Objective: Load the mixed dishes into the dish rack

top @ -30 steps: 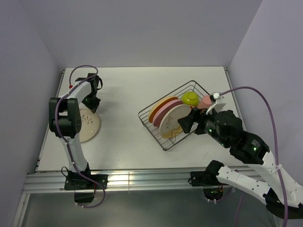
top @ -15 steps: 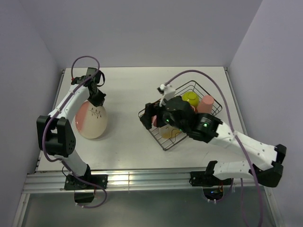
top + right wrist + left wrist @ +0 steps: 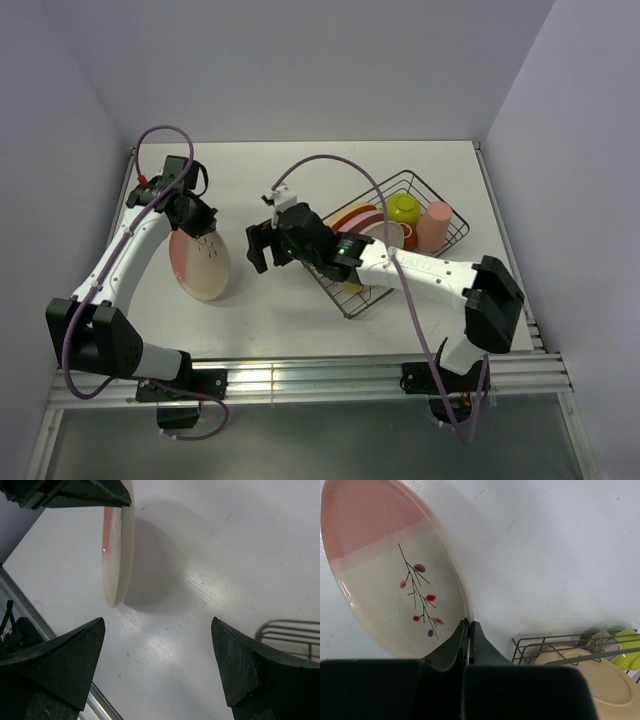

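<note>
L wrist cam: I lose the twig plate (image 3: 390,575) off-frame at 11 o'clock, and its rim at 5 o'clock sits behind the left gripper (image 3: 468,626). The dish rack (image 3: 545,638) and lime bowl (image 3: 630,640) get clipped at 4 o'clock. Top cam: right arm (image 3: 420,268) covers the rack's 8 o'clock side, plus parts of the plates (image 3: 355,215).

Four plates (image 3: 200,262), maybe — one bowl (image 3: 403,208), two cups.

the plate (image 3: 395,575) between the left fingers (image 3: 452,645) looks like glossy glazed ceramic, those fingers matt black plastic, the table (image 3: 200,580) under the right fingers (image 3: 250,665) smooth matt white with faint grain, the rack (image 3: 352,296) thin dark wire.
</note>
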